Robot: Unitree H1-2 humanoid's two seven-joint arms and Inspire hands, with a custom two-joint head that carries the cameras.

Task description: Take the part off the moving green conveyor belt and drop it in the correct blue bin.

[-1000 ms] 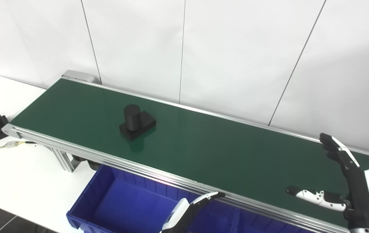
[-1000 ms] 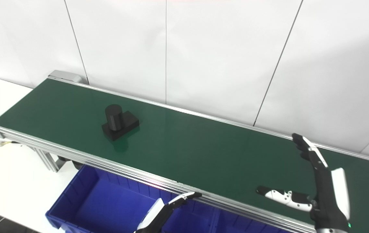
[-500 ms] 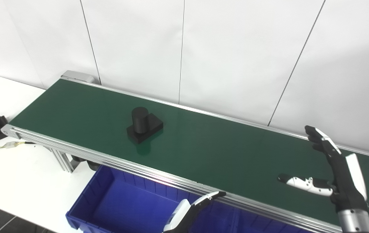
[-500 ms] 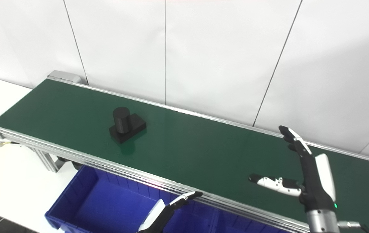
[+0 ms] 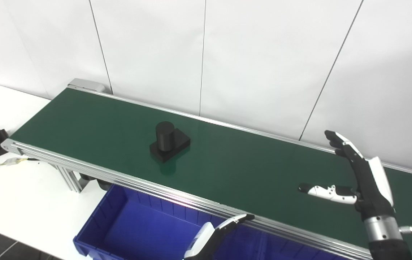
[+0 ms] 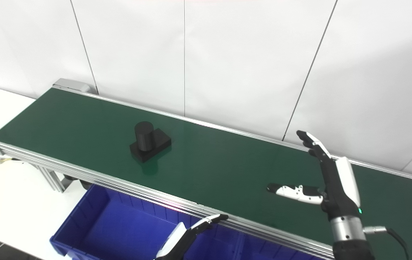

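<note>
The right hand (image 5: 363,180) is raised above the right end of the green conveyor belt (image 5: 94,119), its fingers spread straight and its thumb stuck out sideways, holding nothing. Of the left hand (image 5: 211,236) only extended fingertips show at the bottom edge, over one of the two blue bins (image 5: 126,231) in view, so whether it grips cannot be told. One black part (image 5: 169,140), an upright cylinder on a flat block, sits mid-belt, well apart from both hands; no writing is legible.
</note>
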